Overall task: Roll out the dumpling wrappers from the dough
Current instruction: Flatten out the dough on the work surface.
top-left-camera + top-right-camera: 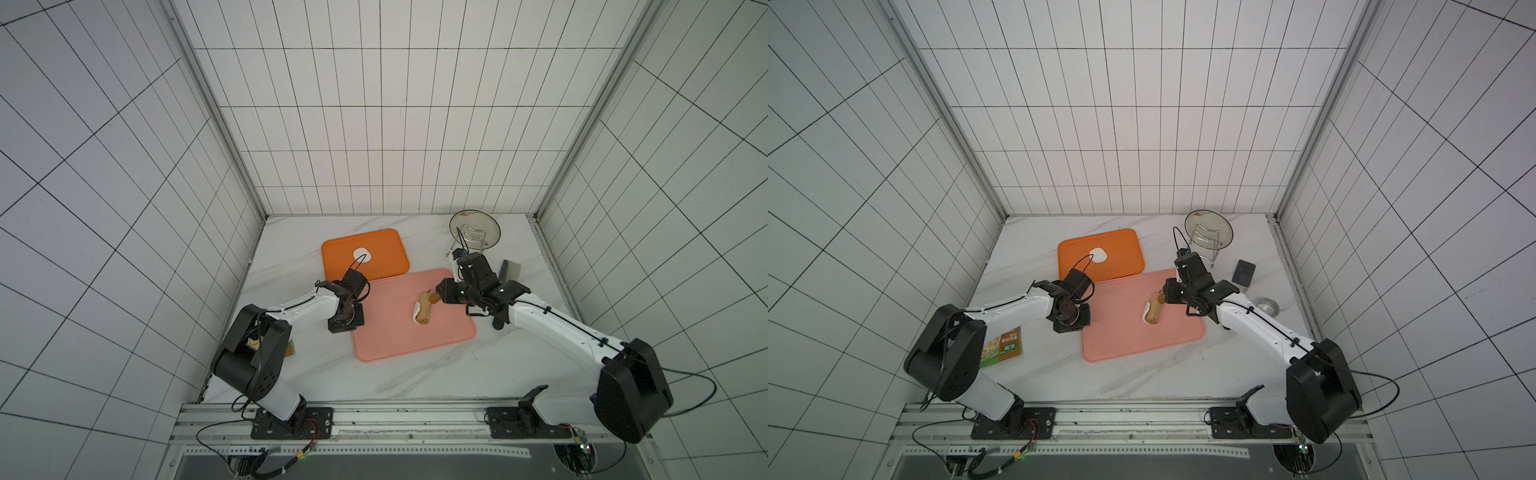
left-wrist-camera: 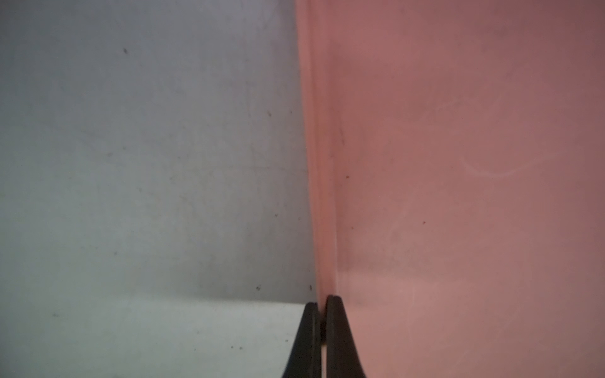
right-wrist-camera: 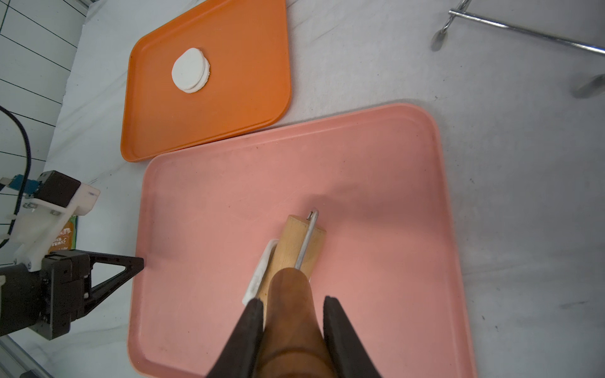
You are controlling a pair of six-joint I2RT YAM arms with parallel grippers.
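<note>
A pink tray (image 1: 395,336) (image 3: 360,163) lies mid-table. On it a small wooden roller (image 1: 424,309) (image 1: 1155,309) (image 3: 294,242) rests over the dough (image 1: 415,312) (image 1: 1146,312) (image 3: 262,271), a white strip showing along the drum's side. My right gripper (image 1: 440,296) (image 3: 293,304) is shut on the roller's brown handle. My left gripper (image 1: 347,328) (image 2: 322,302) is shut, its tips down at the pink tray's left rim (image 2: 322,196). Two stacked dumpling wrappers (image 1: 362,253) (image 1: 1098,254) (image 3: 190,70) lie on the orange tray (image 1: 386,249) (image 3: 229,98) behind.
A glass lid on a wire rack (image 1: 474,228) (image 1: 1208,230) stands at the back right. A dark scraper (image 1: 1244,272) and a steel ring cutter (image 1: 1268,306) lie right of the pink tray. A green-orange packet (image 1: 1003,347) lies under the left arm. Tiled walls enclose the table.
</note>
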